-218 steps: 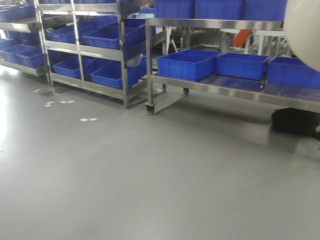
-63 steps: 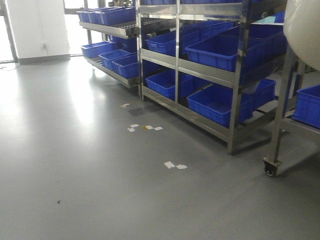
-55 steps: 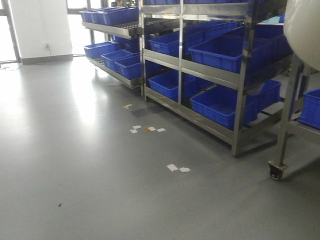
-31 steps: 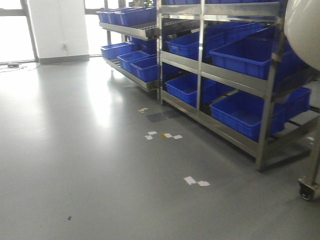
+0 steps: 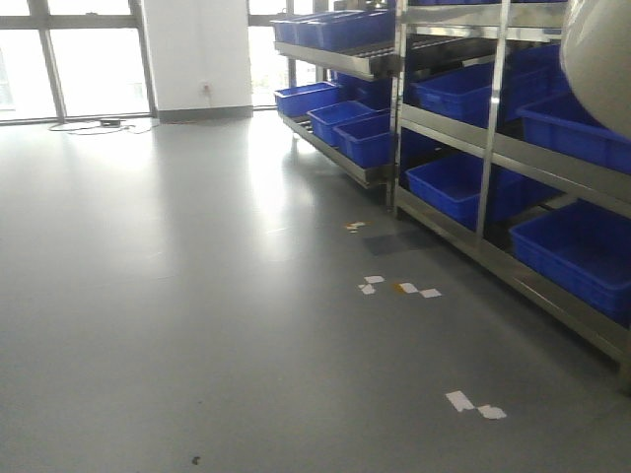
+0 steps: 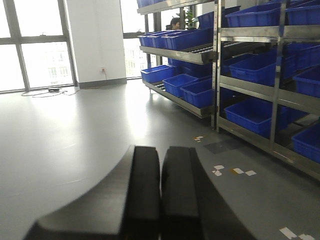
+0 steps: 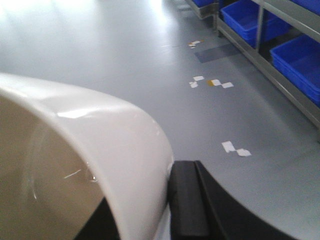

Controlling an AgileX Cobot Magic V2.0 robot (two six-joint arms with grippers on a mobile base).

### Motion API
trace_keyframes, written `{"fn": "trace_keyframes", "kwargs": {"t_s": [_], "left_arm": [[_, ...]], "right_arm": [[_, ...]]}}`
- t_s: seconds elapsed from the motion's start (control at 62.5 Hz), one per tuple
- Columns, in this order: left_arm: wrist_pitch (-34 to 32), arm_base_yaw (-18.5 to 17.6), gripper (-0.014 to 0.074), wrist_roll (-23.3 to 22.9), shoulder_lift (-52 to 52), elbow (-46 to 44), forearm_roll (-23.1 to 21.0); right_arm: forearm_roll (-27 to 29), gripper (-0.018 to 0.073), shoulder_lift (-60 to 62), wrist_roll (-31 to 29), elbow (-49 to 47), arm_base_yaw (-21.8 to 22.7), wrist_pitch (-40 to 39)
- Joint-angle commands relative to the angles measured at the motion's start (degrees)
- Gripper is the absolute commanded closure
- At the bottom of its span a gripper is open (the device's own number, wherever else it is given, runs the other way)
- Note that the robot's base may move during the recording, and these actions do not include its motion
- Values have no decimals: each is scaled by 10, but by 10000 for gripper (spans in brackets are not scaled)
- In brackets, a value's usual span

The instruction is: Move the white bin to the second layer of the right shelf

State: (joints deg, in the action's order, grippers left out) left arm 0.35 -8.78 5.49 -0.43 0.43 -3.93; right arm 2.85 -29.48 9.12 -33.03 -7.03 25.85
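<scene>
The white bin (image 7: 100,135) fills the left of the right wrist view, glossy and cream, held off the floor. My right gripper (image 7: 160,205) is shut on the bin's wall, with one black finger (image 7: 187,200) outside it and the other inside. From the front view only the bin's rounded side (image 5: 603,49) shows, at the top right corner. My left gripper (image 6: 161,172) is shut with nothing in it, pads pressed together above the floor. A sloped steel level with rollers (image 6: 200,50) carries blue crates. I cannot tell whether it is the right shelf second layer.
Steel racks (image 5: 488,148) loaded with blue crates (image 5: 458,89) run along the right side. Grey floor (image 5: 197,296) stretches left to a window wall (image 5: 89,59), where a cable (image 5: 99,125) lies. Paper scraps (image 5: 399,289) dot the floor beside the racks.
The front view has swung left: the racks slid to the right edge, the wheeled table left the view, and the windows and white wall came in. The bin stays at the top right corner.
</scene>
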Motion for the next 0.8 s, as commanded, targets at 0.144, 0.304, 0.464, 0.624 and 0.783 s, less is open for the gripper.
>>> {"fn": "trace_keyframes", "kwargs": {"t_s": [0.144, 0.304, 0.464, 0.624, 0.783], "left_arm": [[-50, -2, 512, -4, -8, 19, -3], [-50, -2, 512, -4, -8, 19, -3], [-50, -2, 512, -4, -8, 19, -3], [-50, -2, 512, -4, -8, 19, -3], [-50, -2, 512, -4, -8, 19, -3]], "right_arm": [[1, 503, 0, 0, -18, 4, -60], [1, 503, 0, 0, -18, 4, -60], [1, 503, 0, 0, -18, 4, -60], [1, 503, 0, 0, -18, 4, -60], [1, 503, 0, 0, -18, 4, -60]]}}
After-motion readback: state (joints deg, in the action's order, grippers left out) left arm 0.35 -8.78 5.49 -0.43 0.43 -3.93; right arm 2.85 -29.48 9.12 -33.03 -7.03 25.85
